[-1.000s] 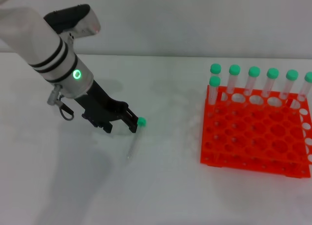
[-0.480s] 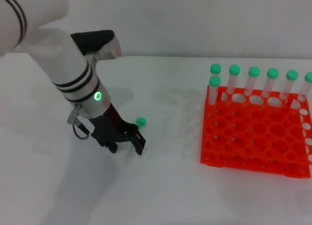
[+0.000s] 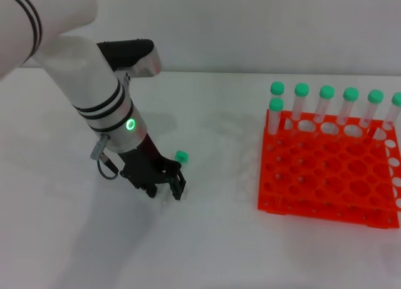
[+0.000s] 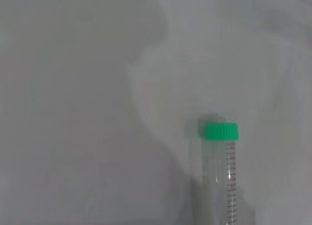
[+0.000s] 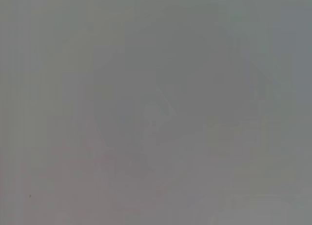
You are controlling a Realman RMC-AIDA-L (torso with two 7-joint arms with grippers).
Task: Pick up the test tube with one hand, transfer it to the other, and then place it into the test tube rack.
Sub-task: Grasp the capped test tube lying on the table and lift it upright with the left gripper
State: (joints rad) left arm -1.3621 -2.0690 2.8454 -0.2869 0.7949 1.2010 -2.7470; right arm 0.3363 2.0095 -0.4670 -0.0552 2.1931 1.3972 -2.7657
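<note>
The test tube lies flat on the white table. Its green cap (image 3: 182, 156) shows just beyond my left hand, and its clear body runs under the fingers. In the left wrist view the tube (image 4: 220, 166) lies close below the camera, cap pointing away. My left gripper (image 3: 166, 186), black on a white arm with black bands and a green light, is down at the table. It straddles the tube's body with its fingers apart. The orange-red test tube rack (image 3: 313, 176) stands at the right. My right hand is out of view, and the right wrist view shows only blank grey.
Several green-capped tubes (image 3: 326, 101) stand upright along the rack's back row, one more at its left edge (image 3: 276, 113). The white table (image 3: 219, 239) stretches between my left hand and the rack.
My left arm shifted a little from beside the cap. It lowered its hand over the tube's body, and over the last half second it moved only slightly. The tube has stayed on the table.
</note>
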